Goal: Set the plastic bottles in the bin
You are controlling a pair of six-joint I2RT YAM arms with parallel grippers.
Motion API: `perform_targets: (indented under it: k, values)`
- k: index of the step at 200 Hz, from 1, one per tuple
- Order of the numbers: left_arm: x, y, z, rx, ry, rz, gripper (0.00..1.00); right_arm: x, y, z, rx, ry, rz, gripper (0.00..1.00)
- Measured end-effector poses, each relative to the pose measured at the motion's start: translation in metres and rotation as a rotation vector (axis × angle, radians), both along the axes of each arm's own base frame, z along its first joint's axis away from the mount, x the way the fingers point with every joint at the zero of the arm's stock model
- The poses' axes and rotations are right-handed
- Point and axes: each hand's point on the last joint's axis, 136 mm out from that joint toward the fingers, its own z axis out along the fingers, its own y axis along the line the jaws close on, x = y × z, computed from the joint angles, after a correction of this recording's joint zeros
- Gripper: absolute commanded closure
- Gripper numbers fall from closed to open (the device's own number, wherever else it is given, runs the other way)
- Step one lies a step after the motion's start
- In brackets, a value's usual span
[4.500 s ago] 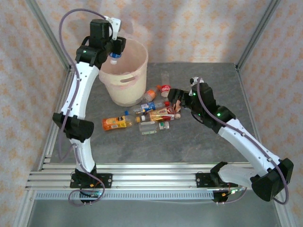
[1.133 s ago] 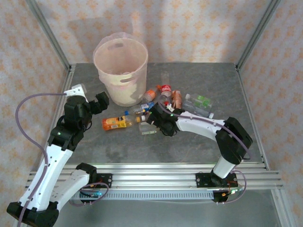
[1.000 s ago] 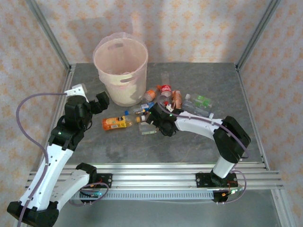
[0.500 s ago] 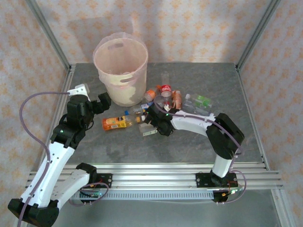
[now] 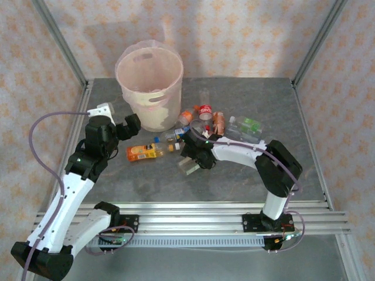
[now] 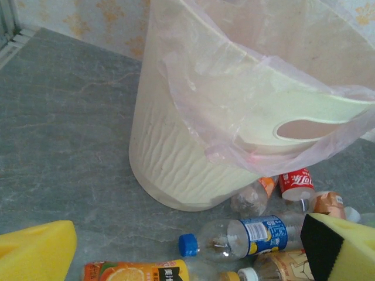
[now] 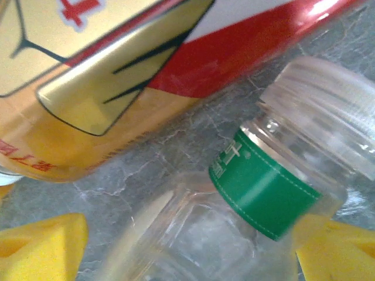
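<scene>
- Clear bottle point(image 7: 252, 199): green band under a pale ribbed cap. It lies on the grey table point(image 5: 234, 181) at the near side of the bottle heap point(image 5: 218, 121), beside a red-and-gold labelled bottle point(image 7: 117, 70).
- Bin point(image 5: 149, 88): pale, lined with a thin bag, upright at the far left, just beyond the heap.
- Open room: bare table towards my bases and at the far right; patterned walls point(image 5: 246, 35) close the far and side edges.
- My right gripper point(image 5: 190, 163): narrowed to the clear bottle's width, with a yellow pad point(image 7: 41, 246) on either side of its shoulder.
- My left gripper point(image 5: 128, 126): spread wide, holding nothing, beside the bin and facing a blue-capped bottle point(image 6: 234, 237).
</scene>
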Motion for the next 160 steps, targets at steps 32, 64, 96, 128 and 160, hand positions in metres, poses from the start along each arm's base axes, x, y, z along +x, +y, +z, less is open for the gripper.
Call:
perform_targets:
  k: [32,64,96,128,160]
  values:
    - [0.0,-0.014,-0.009,-0.002,0.023,-0.05,0.0,-0.004,-0.009,-0.001,-0.023,0.012,0.018,0.1]
    - [-0.001,-0.03,-0.018,0.005,0.047,-0.1,0.0,-0.003,-0.017,0.002,-0.009,0.014,0.006,0.1]
    - [-0.003,-0.048,-0.03,0.017,0.08,-0.157,0.0,-0.008,-0.024,-0.005,-0.019,0.039,0.008,0.08]
    - [-0.01,-0.072,-0.047,0.044,0.121,-0.239,0.0,-0.006,-0.026,-0.003,-0.01,0.038,0.005,0.08]
    - [-0.022,-0.105,-0.071,0.101,0.178,-0.365,0.0,0.002,-0.032,0.005,0.026,0.023,-0.022,0.07]
